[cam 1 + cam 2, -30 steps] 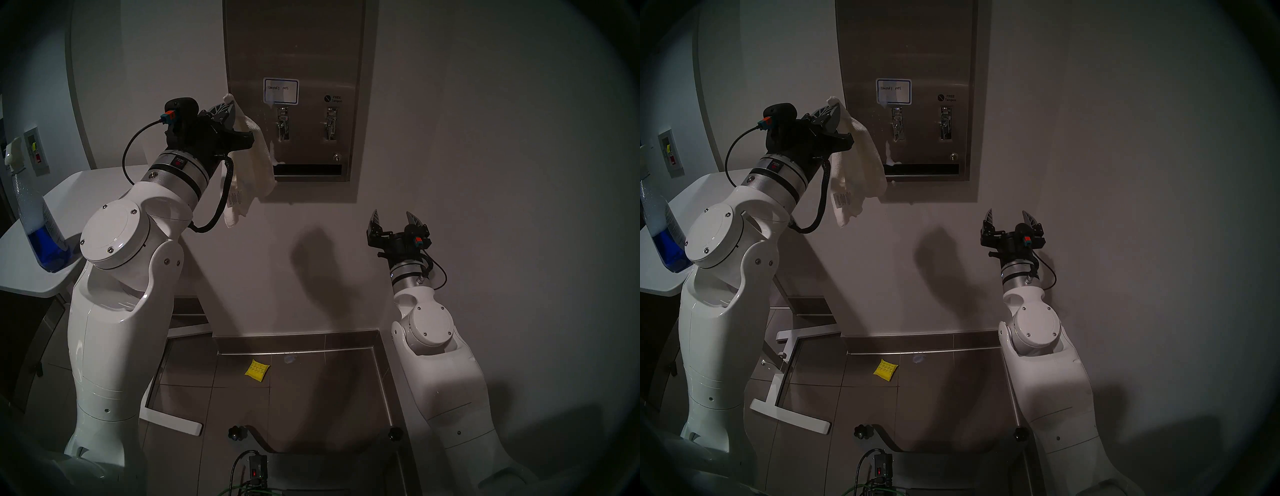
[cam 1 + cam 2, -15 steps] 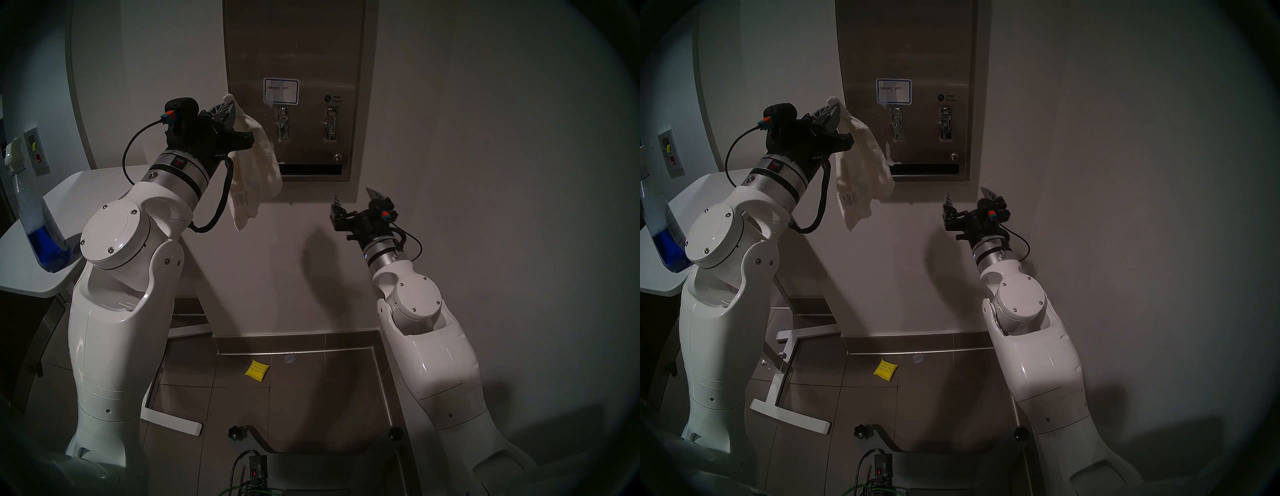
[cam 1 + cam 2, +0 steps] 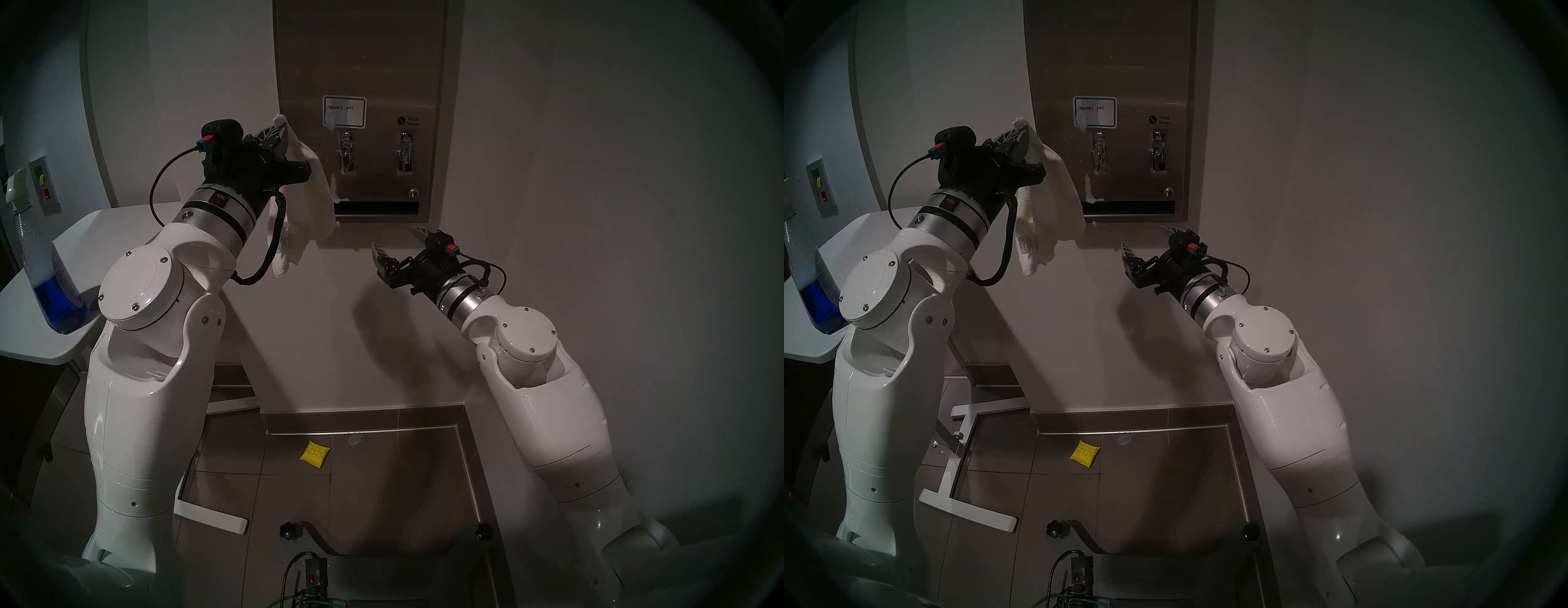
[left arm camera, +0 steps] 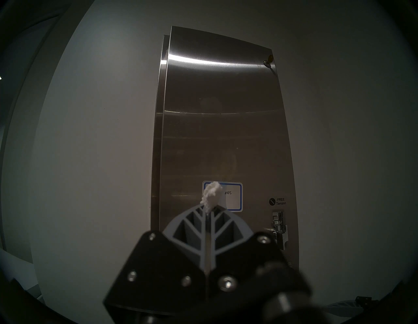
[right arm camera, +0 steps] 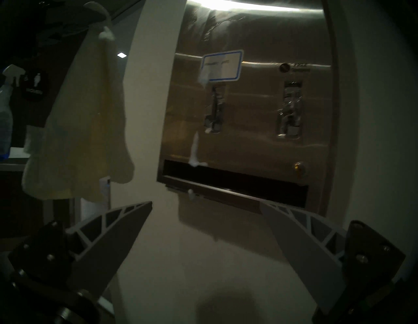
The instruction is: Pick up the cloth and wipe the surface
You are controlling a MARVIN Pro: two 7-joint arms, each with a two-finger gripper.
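Note:
My left gripper [image 3: 278, 131] is shut on the top corner of the cream-white cloth [image 3: 309, 204], which hangs down in front of the dispenser's lower left edge. A tuft of cloth [image 4: 211, 195] sticks out above the shut fingertips in the left wrist view. The stainless-steel dispenser front [image 3: 373, 63] is on the wall, with white foam streaks [image 3: 337, 195] near its left lever and dark slot. My right gripper [image 3: 392, 236] is open and empty, just below the dispenser's bottom edge, to the right of the cloth. In the right wrist view the cloth [image 5: 86, 126] hangs left of the dispenser [image 5: 253, 113].
A spray bottle with blue liquid [image 3: 46, 280] stands on the white table [image 3: 106, 229] at my left. A small yellow pad [image 3: 315, 454] lies on the tiled floor below. The table's white foot [image 3: 212, 516] lies on the floor by my left arm.
My right arm has risen and swung left toward the dispenser's bottom edge, gripper still open. The hanging cloth swung right, then back. The left gripper has stayed in place.

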